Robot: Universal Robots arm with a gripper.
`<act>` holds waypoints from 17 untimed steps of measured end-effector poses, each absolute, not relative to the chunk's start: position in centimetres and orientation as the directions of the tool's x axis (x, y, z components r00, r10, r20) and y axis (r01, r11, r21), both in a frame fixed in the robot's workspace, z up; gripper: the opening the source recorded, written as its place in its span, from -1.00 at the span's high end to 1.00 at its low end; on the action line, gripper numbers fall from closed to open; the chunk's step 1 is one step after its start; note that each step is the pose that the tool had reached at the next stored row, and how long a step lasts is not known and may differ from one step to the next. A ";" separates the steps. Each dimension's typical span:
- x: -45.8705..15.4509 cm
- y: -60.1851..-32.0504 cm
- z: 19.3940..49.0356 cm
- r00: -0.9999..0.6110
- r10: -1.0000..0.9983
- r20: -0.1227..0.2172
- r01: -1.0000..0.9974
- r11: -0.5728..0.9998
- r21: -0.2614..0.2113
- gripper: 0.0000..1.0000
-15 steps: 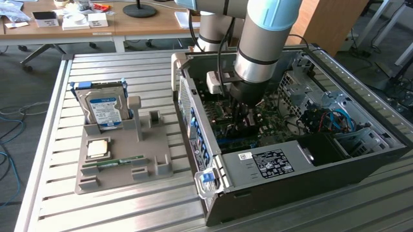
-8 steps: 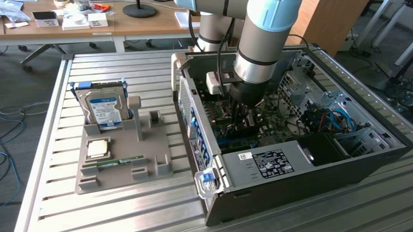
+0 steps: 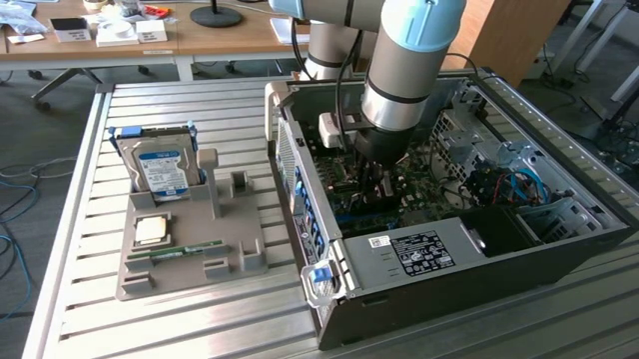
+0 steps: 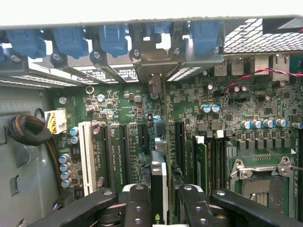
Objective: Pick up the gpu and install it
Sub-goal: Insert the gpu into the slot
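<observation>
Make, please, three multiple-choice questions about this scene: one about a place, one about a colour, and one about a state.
1. Where is the gripper?
A. Above the grey plastic parts holder
B. Inside the open black computer case
C. Over the wooden desk

2. What colour is the label on the silver hard drive?
A. Blue
B. Red
C. Yellow

3. In what state is the thin flat card with the green board, the gpu?
A. Lying on the slatted table
B. Standing in the grey holder
C. Held edge-on between the gripper's fingers over the motherboard

Answers:
1. B: the arm reaches down into the open black computer case, not the grey plastic parts holder.
2. A: the silver hard drive, standing in the holder, carries a blue label.
3. C: the wrist view shows the gpu clamped between the black fingers, above the green motherboard and its slots.
</observation>
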State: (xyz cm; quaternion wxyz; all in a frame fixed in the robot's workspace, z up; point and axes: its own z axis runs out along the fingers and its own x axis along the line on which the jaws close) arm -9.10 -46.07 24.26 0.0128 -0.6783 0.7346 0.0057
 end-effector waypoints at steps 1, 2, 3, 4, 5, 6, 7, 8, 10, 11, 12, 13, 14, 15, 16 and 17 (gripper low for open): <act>-9.1 -46.1 24.3 -0.079 -0.996 -0.026 -0.997 0.080 -0.009 0.46; -9.1 -46.1 24.3 -0.079 -0.996 -0.026 -0.997 0.080 -0.009 0.46; -9.1 -46.1 24.3 -0.079 -0.996 -0.026 -0.997 0.080 -0.009 0.46; -9.1 -46.1 24.3 -0.079 -0.996 -0.026 -0.997 0.080 -0.009 0.46; -9.1 -46.1 24.3 -0.079 -0.996 -0.026 -0.997 0.080 -0.009 0.46; -9.1 -46.1 24.3 -0.079 -0.996 -0.026 -0.997 0.080 -0.009 0.46; -9.1 -46.1 24.3 -0.079 -0.996 -0.026 -0.997 0.080 -0.009 0.46; -9.1 -46.1 24.3 -0.080 -0.996 -0.027 -0.997 0.080 -0.009 0.46; -9.1 -46.1 24.2 -0.080 -0.996 -0.027 -0.997 0.080 -0.009 0.44; -9.1 -46.1 24.3 -0.080 -0.996 -0.027 -0.997 0.080 -0.009 0.33; -9.1 -46.1 24.3 -0.080 -0.996 -0.027 -0.997 0.080 -0.009 0.33; -9.1 -46.1 24.3 -0.079 -0.996 -0.026 -0.997 0.080 -0.009 0.19; -9.1 -46.1 24.3 -0.079 -0.996 -0.026 -0.997 0.080 -0.009 0.19; -9.1 -46.1 24.3 -0.079 -0.996 -0.026 -0.997 0.080 -0.009 0.19; -9.1 -46.1 24.3 -0.079 -0.996 -0.026 -0.997 0.080 -0.009 0.19; -9.1 -46.1 24.3 -0.079 -0.996 -0.026 -0.997 0.080 -0.009 0.19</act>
